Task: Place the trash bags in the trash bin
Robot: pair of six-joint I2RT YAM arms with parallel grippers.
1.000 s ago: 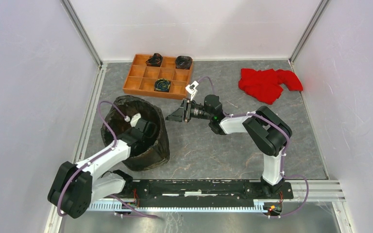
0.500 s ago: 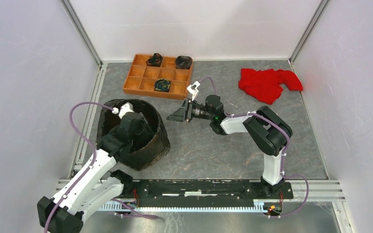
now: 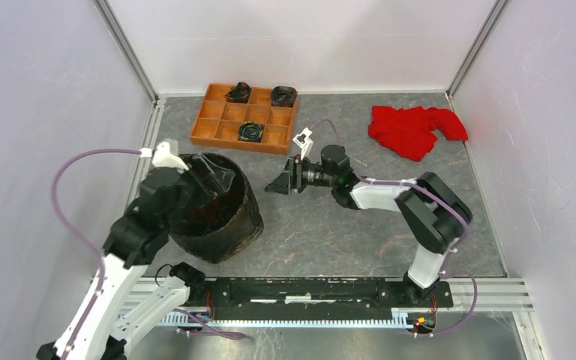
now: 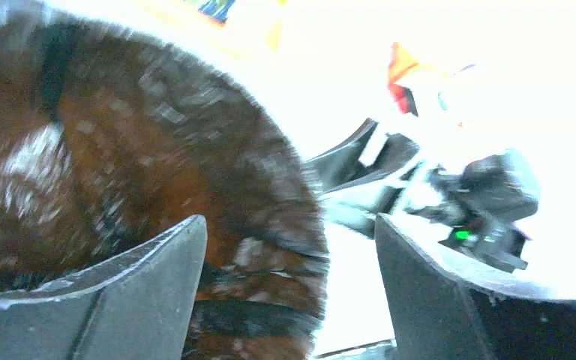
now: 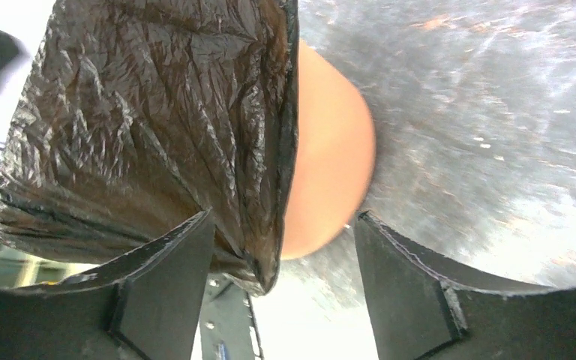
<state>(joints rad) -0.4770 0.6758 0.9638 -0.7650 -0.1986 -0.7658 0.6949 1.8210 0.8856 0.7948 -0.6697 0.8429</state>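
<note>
Bag (image 3: 225,225) lines bin (image 5: 330,180), draped over the rim; task looks nearly done; left end effector (image 4: 292,232) spread wide, empty, above bin; right end effector (image 5: 285,225) parted, empty, beside it.

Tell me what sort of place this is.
Likely a robot test cell, not a home: white walls on metal posts, two arms bolted to a rail, staged props such as the tray and bin.
</note>
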